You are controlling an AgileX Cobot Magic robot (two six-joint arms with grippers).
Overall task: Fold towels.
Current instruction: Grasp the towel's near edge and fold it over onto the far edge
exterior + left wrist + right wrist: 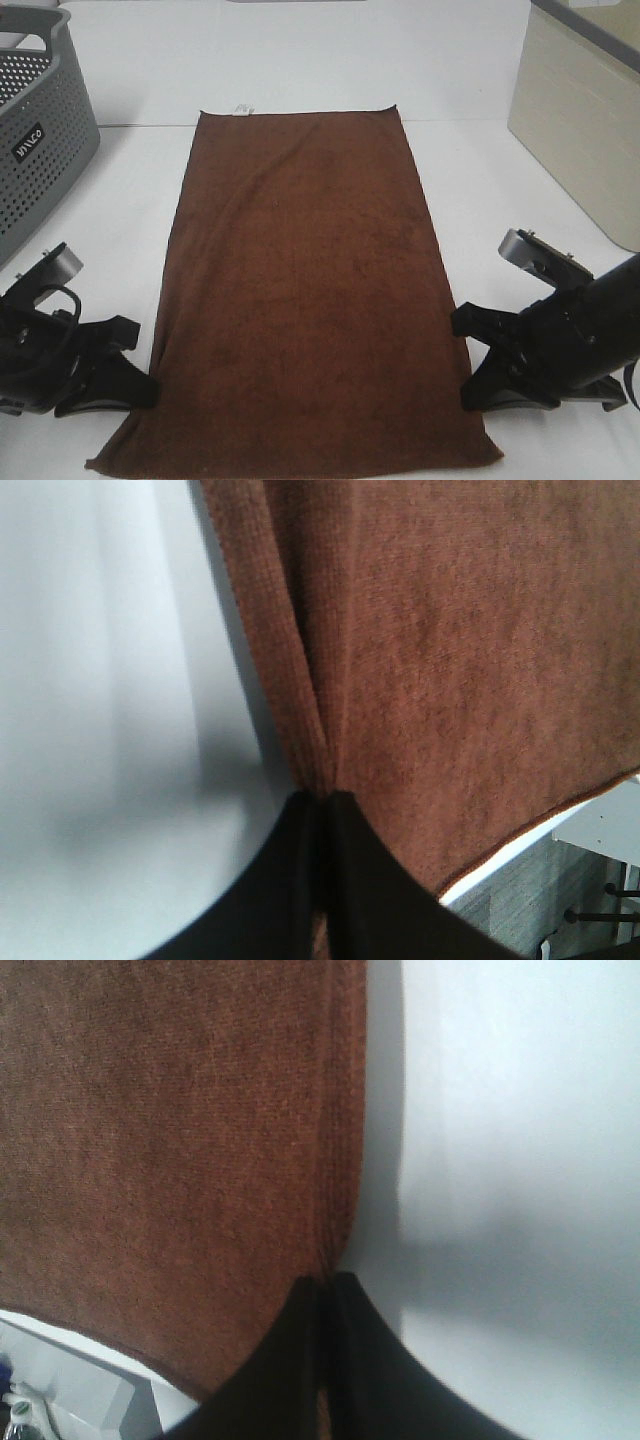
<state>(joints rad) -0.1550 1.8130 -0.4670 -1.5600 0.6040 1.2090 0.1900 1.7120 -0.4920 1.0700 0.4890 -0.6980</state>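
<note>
Reddish-brown towel flat, unfolded; white tag at far edge

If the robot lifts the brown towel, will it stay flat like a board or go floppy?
Probably floppy: the towel puckers where the left fingers pinch its edge. Held at two side edges, its middle would likely sag. The fuzzy cloth probably won't slip easily.

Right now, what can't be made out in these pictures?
Small white tag on the dark reddish-brown fuzzy towel: unreadably small, high view.
Grey perforated plastic basket: high view, cut by left edge, wall hides contents.
Left fingers, right fingers, wrist views: pinched cloth hidden between them.
</note>
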